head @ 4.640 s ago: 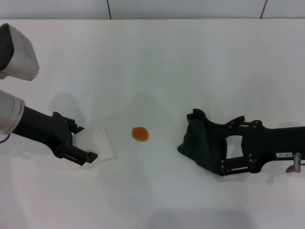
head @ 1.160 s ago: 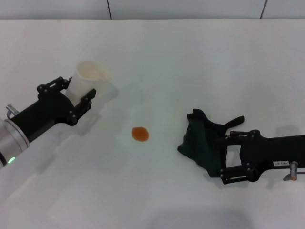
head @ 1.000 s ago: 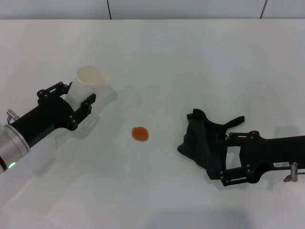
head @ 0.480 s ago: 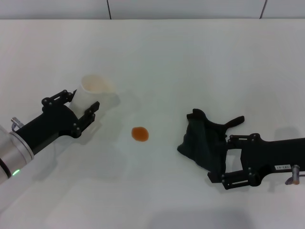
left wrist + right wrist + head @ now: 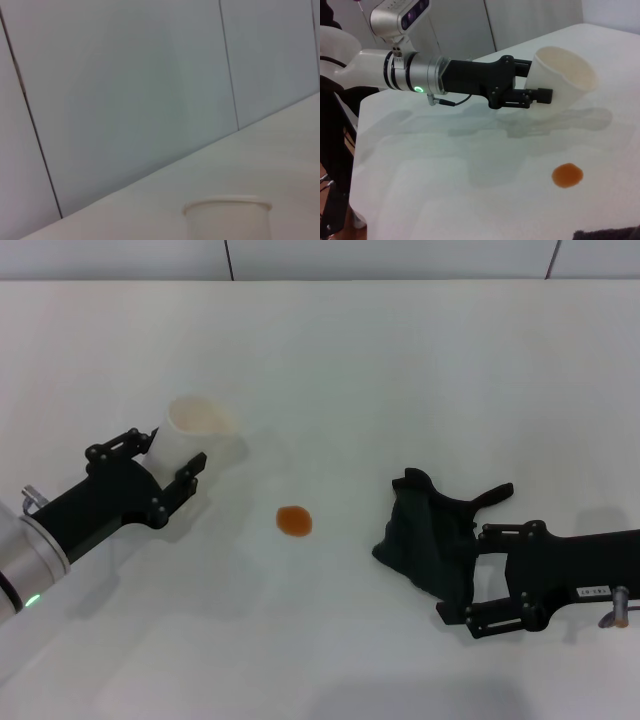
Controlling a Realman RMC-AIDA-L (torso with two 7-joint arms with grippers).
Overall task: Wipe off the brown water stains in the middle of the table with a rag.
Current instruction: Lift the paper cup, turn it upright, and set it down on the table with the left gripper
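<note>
The brown water stain [image 5: 293, 521] is a small orange-brown blot on the white table [image 5: 330, 370]; it also shows in the right wrist view [image 5: 567, 175]. To its right lies the crumpled black rag [image 5: 422, 532], whose edge shows in the right wrist view [image 5: 605, 235]. My right gripper [image 5: 462, 575] sits low at the rag's right edge, jaws spread wide on either side of the cloth. Left of the stain, my left gripper [image 5: 172, 453] is shut on a white cup [image 5: 198, 422], held tilted above the table [image 5: 562, 82].
The cup's rim [image 5: 227, 206] shows in the left wrist view before grey wall panels [image 5: 125, 90]. The left arm [image 5: 420, 75] reaches in over the table's left side. The table's far edge [image 5: 320, 281] meets the wall.
Over the earlier frames my left gripper picked the cup up from beside the stain and carried it back and left. In the last half second almost nothing moved. The rag and stain stayed put.
</note>
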